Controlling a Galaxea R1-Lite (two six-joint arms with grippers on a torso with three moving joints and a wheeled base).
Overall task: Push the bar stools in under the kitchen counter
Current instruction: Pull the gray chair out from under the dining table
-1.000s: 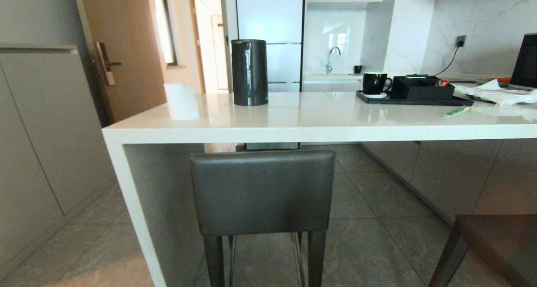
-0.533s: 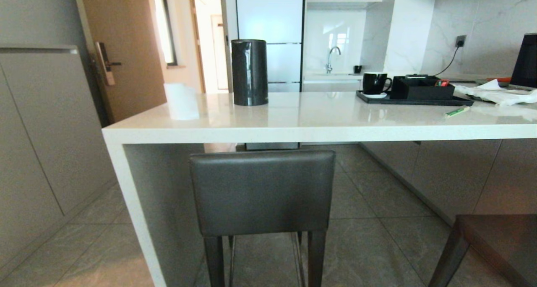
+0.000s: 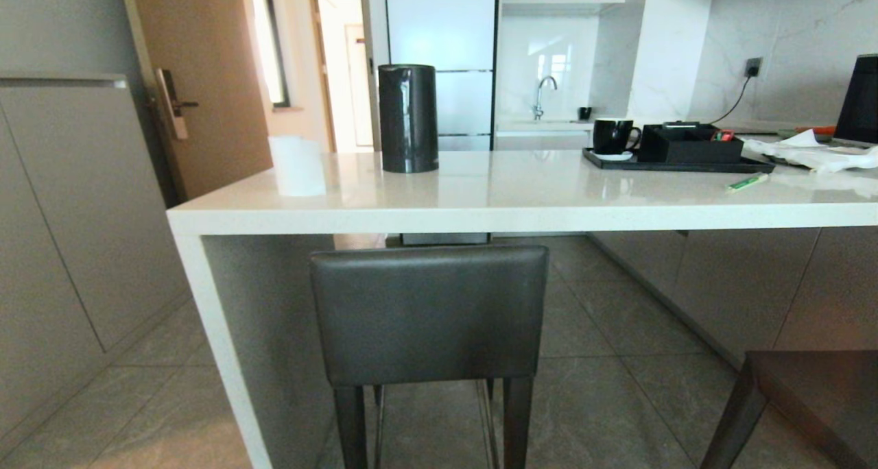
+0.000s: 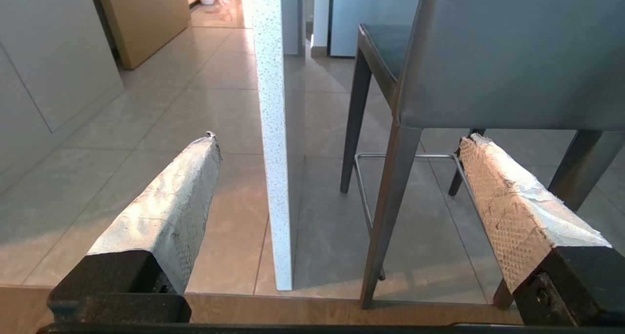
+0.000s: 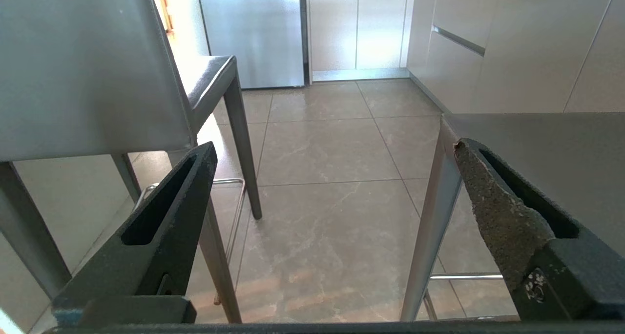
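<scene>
We are still behind the centre-frame stool [image 3: 429, 315] backrest, not yet sliding it straight under the counter [image 3: 521, 217]; both grippers, left [image 4: 337, 197] and right [image 5: 332, 197], gape empty.

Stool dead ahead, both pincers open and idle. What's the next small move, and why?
Probably ease forward against the backrest of the centre stool: its backrest sits in front of the counter edge, so it looks not fully in. The left pincer and right pincer hold nothing. A second stool waits at the right.
</scene>
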